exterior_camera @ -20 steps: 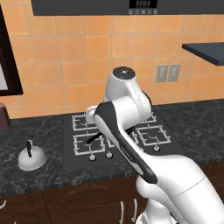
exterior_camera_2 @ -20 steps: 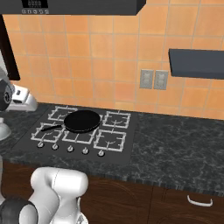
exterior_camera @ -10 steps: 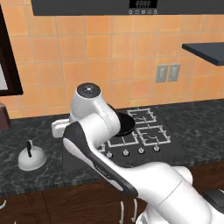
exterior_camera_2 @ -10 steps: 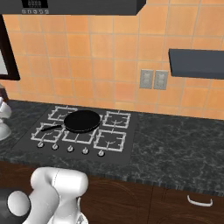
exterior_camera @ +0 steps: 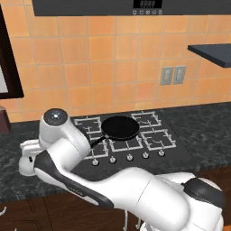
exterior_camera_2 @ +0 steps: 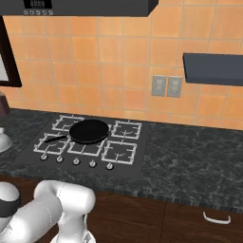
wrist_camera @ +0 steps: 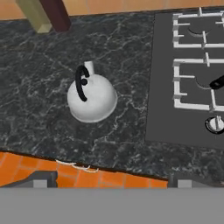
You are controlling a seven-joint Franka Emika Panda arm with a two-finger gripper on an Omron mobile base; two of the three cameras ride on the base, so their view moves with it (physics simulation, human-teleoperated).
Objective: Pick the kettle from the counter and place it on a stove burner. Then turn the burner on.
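Since a second ago the arm (exterior_camera: 63, 167) has swung from over the cooktop out to the left, so that it now reaches across the front of the counter (exterior_camera: 203, 122) in the left base view, while the frying pan and the things on the worktop lie where they did. From the hand camera, the kettle (wrist_camera: 91, 97) sits upright on the dark marbled counter (wrist_camera: 39, 87), to the left of the cooktop's left edge and apart from it, about midway between the tiled wall at the back and the front edge. Its thin black handle (wrist_camera: 80, 82) arches over the dome, and a short spout points toward the back wall. The gripper (wrist_camera: 109, 181) looks down on the kettle from above, well clear of it; only the two dark fingertips (wrist_camera: 41, 179) peek up at the bottom of the hand view, set far apart with nothing between them, so it is spread wide and holds nothing. The cooktop (exterior_camera: 178, 149) carries the black frying pan (exterior_camera: 119, 127) over its middle, the pan's handle (exterior_camera_2: 56, 138) pointing to the left front. The burner grate (wrist_camera: 194, 85) nearest the kettle is at the cooktop's front left corner, with a round silver knob (wrist_camera: 215, 124) just in front of it. In the right base view the kettle's edge (exterior_camera_2: 3, 140) shows at the far left of the counter.
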